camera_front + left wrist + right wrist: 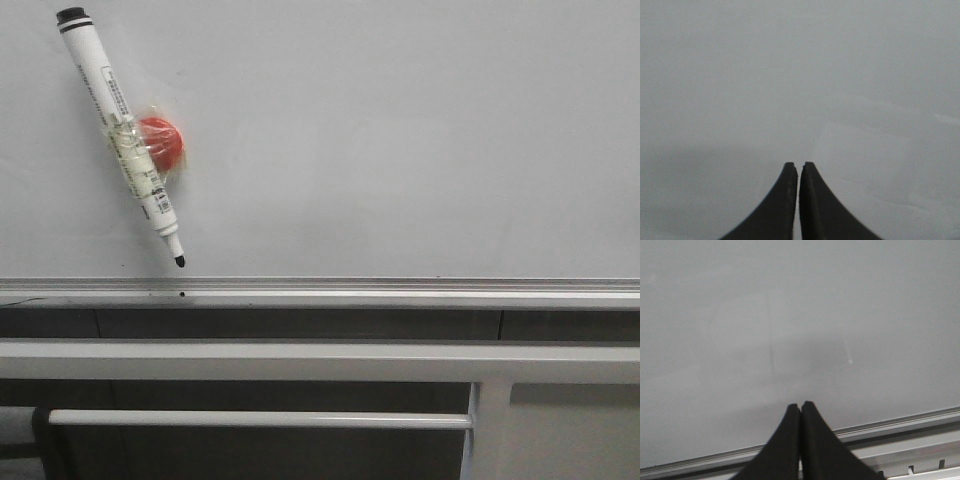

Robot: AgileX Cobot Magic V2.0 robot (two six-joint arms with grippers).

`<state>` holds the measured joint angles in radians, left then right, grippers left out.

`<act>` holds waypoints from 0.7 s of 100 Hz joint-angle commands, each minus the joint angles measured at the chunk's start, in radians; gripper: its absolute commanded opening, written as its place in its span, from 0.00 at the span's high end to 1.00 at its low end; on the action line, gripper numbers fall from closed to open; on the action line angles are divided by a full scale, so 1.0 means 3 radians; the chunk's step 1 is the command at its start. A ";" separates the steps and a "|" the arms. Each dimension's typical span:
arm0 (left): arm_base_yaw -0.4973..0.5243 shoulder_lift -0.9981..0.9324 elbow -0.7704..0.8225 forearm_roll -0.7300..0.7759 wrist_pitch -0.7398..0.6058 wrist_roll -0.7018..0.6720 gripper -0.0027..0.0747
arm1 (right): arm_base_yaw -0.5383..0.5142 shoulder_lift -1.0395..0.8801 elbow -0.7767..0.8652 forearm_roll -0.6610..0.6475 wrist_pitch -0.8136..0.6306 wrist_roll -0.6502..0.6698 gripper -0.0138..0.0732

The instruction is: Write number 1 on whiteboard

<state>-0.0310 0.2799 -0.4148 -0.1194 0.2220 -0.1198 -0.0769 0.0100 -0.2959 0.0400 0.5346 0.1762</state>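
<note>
The whiteboard (400,140) fills the front view, plain white-grey with a silver rail (400,292) along its lower edge. No number 1 shows on it. A white marker pen (120,135) with its black tip down hangs tilted at the upper left, taped to a red round magnet (163,142). Neither gripper appears in the front view. In the left wrist view my left gripper (799,165) is shut on nothing, facing bare board (790,75). My right gripper (800,404) is shut and empty too, facing the board (800,305) just above the rail (900,424).
A tiny black dot (182,294) sits on the rail below the pen tip. Grey metal bars (300,360) of the stand run under the board, with a lower crossbar (260,419) and an upright post (487,430).
</note>
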 commanded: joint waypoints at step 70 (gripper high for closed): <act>-0.1242 0.0417 0.0318 -0.0436 -0.0832 0.0425 0.31 | 0.0006 0.0111 -0.0121 0.0050 -0.0096 -0.0065 0.91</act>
<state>-0.3810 0.3913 -0.3141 -0.2024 0.0626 0.0055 -0.0769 0.0204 -0.2956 0.0548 0.5739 0.1663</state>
